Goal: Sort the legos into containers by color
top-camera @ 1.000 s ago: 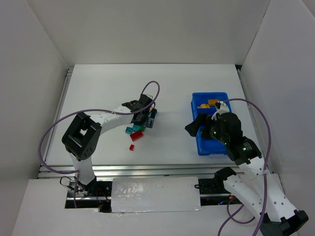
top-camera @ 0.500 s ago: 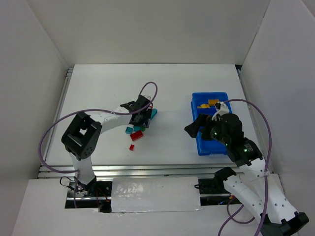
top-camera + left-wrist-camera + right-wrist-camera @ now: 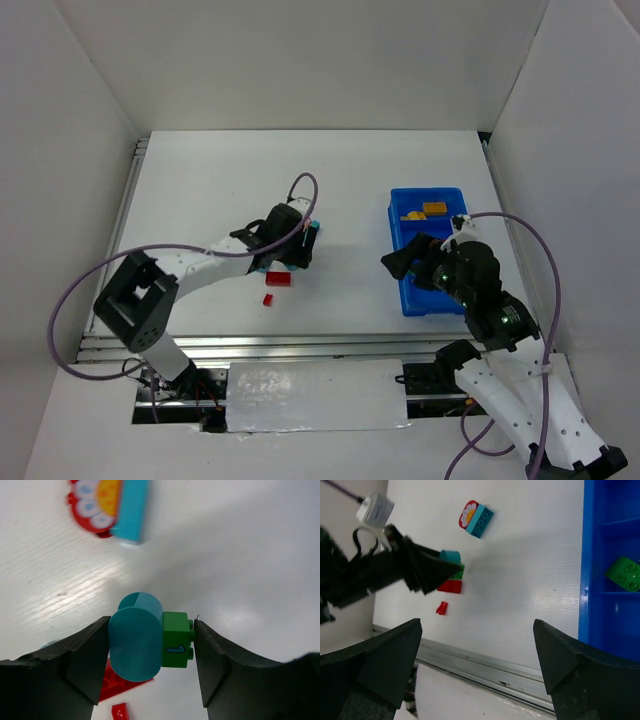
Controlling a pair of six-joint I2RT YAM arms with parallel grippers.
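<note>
My left gripper (image 3: pixel 150 647) is shut on two legos side by side: a rounded cyan piece (image 3: pixel 136 637) against the left finger and a small green brick (image 3: pixel 176 640) whose studs touch the right finger. Under them lie a red brick (image 3: pixel 117 685) and a tiny red piece (image 3: pixel 268 299). A cyan brick joined to a red flower piece (image 3: pixel 112 502) lies farther off. The blue tray (image 3: pixel 409 293) of containers stands to the right, with yellow pieces (image 3: pixel 425 211) in its far compartment and a green brick (image 3: pixel 626 573) in another. My right gripper (image 3: pixel 477 665) hangs open by the tray's left edge.
White walls close the table in on the left, far and right sides. A metal rail (image 3: pixel 485 667) runs along the near edge. The left arm's purple cable (image 3: pixel 305 190) loops above its wrist.
The left gripper has gone from open to shut on the cyan and green pieces and moved slightly up and to the right, its elbow swinging left. The right arm has hardly moved.
</note>
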